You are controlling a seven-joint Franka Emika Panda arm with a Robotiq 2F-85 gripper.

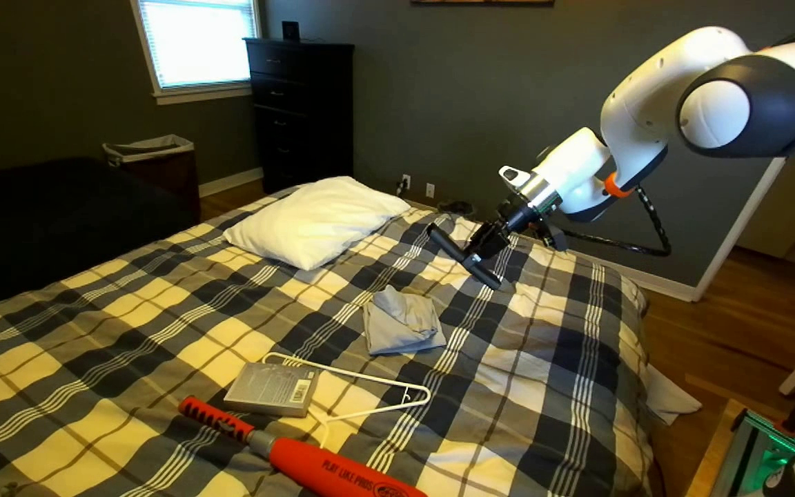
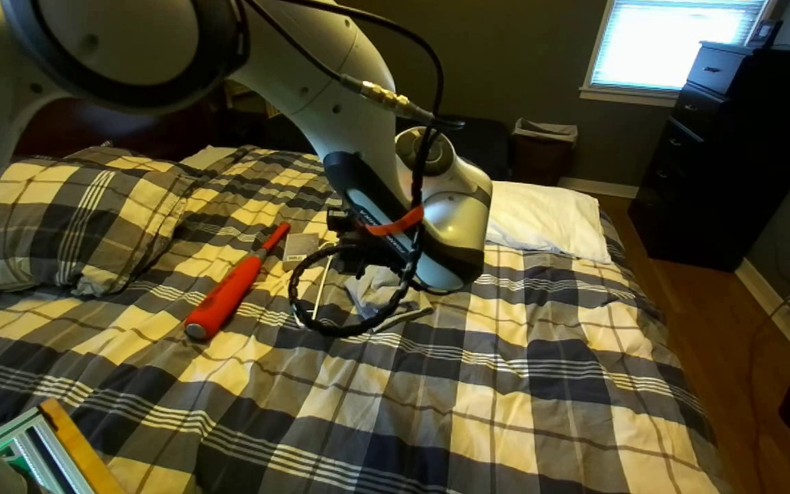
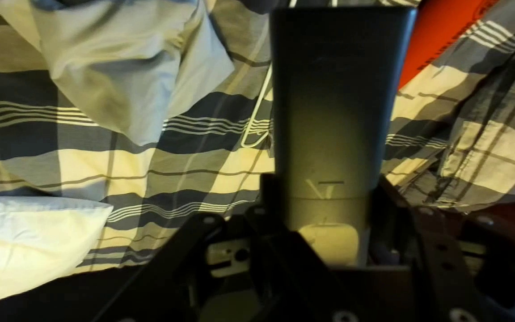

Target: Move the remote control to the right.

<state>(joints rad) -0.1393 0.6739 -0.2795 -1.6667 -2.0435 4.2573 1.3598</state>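
Near-black remote control (image 3: 331,134) is hanging higher than the grey cloth (image 1: 404,323), off to its side; I'm seeing the gripper (image 1: 473,258) pinching it near mid-length, long axis lying across the gripper's reach

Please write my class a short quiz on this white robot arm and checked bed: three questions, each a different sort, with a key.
1. Choose: what does the black two-fingered gripper hold?
A) thin white triangular hanger
B) slim near-black oblong remote control
C) crumpled light-grey cloth
2. True or false: the white cloth pillow lies on the checked fabric bedspread.
3. Short answer: in an exterior view, which three words are legible on the long red bat?

Key: 1. B; 2. True; 3. PLAY LIKE PROS
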